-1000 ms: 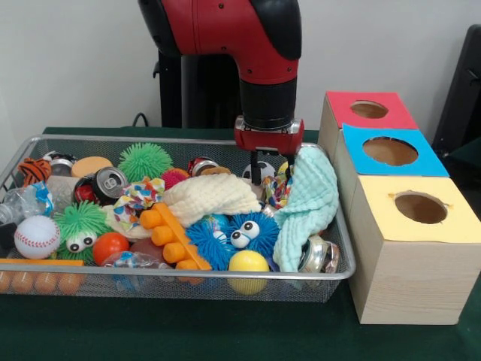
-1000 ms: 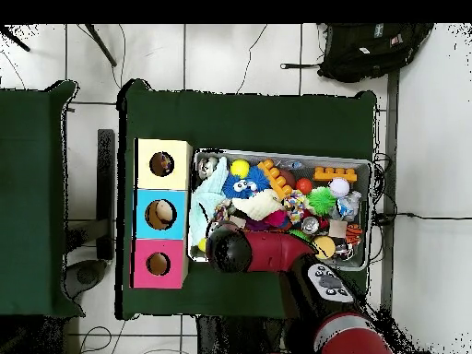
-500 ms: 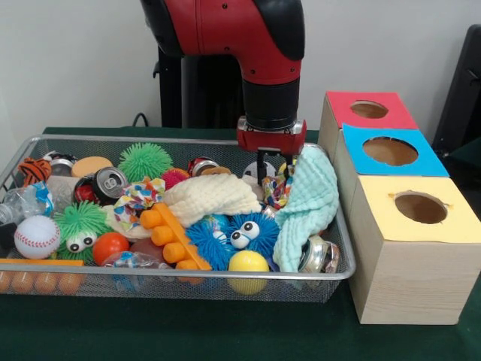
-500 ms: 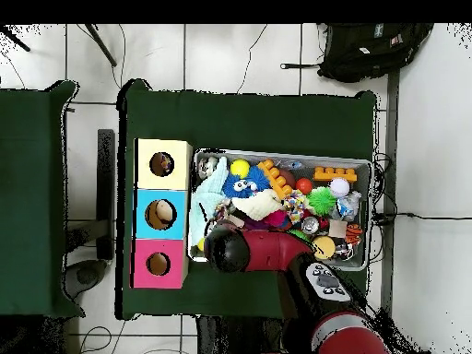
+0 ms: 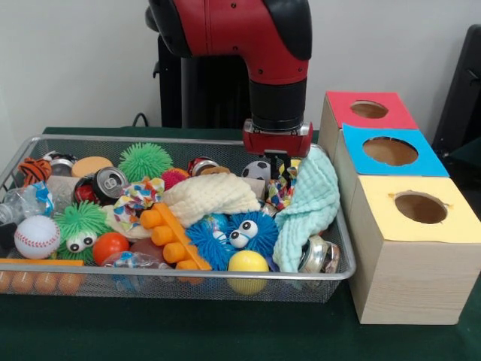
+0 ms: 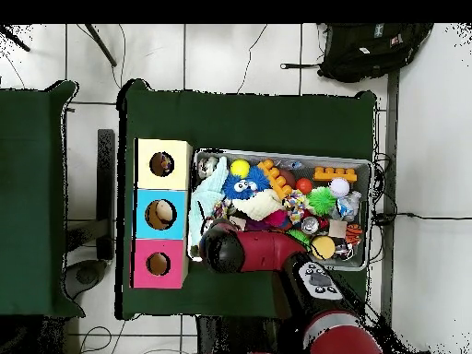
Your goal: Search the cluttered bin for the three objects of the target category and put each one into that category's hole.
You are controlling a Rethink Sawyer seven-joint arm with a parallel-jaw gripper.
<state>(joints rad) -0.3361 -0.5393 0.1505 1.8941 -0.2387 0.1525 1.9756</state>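
The wire mesh bin [image 5: 225,277] is full of toys. My gripper [image 5: 279,171] hangs low at the bin's right end, its fingers down in a white dotted fabric piece [image 5: 278,192] wedged between the cream waffle cloth [image 5: 210,194] and the mint-green waffle cloth [image 5: 312,199]. A second dotted piece [image 5: 137,198] lies left of the cream cloth, next to a soda can [image 5: 105,183]. I see no third one. The yellow-topped hole [image 5: 421,208] is in the nearest wooden box, right of the bin. In the overhead view the arm [image 6: 249,251] covers the gripper.
The blue-topped hole [image 5: 389,150] and the red-topped hole [image 5: 368,110] lie behind the yellow one. Fuzzy blue [image 5: 240,233] and green [image 5: 79,224] toys, a yellow ball [image 5: 248,263], a baseball [image 5: 35,236], an orange block [image 5: 171,235] and cans crowd the bin.
The arm and gripper have shifted a little to the right, towards the mint-green cloth. The dotted fabric at the gripper and the mint-green cloth have shifted slightly right; the toys have not visibly moved.
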